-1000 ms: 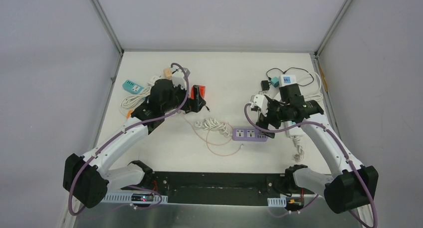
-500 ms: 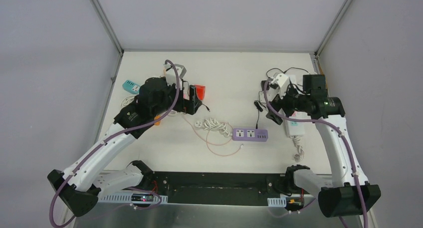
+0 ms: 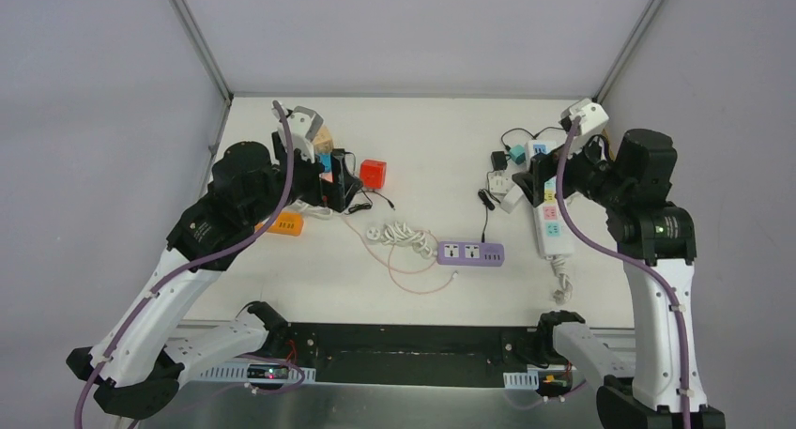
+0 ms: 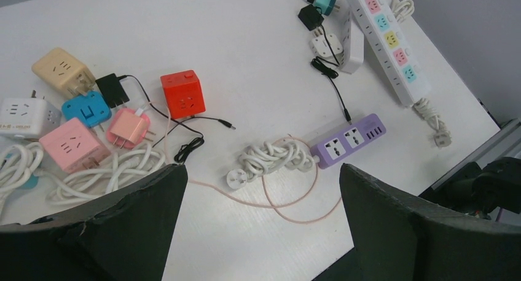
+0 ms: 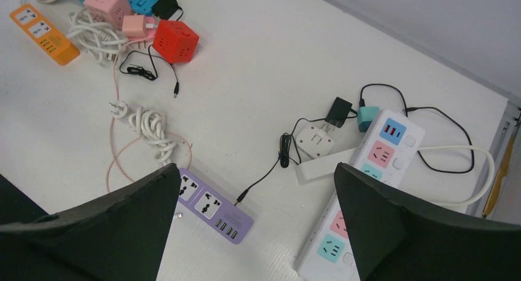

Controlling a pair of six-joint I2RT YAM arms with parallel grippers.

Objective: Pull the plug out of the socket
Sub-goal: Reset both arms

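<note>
The small plug (image 5: 241, 197) at the end of a thin black cable (image 5: 284, 149) lies flat on the white surface (image 3: 432, 147), just beside the far edge of the purple power strip (image 3: 470, 252) and not seated in any of its sockets. The cable runs back from there to a black adapter (image 5: 338, 110) near the end of the long white power strip (image 3: 548, 218) on the right. To the left of the purple strip sits a bundled white cord (image 3: 404, 234), and beyond that a red cube socket (image 3: 374, 174). The right end effector (image 5: 255, 167) hangs high over the surface, its fingers spread wide with nothing between them. The left end effector (image 4: 261, 167) is likewise raised, spread wide and empty.
</note>
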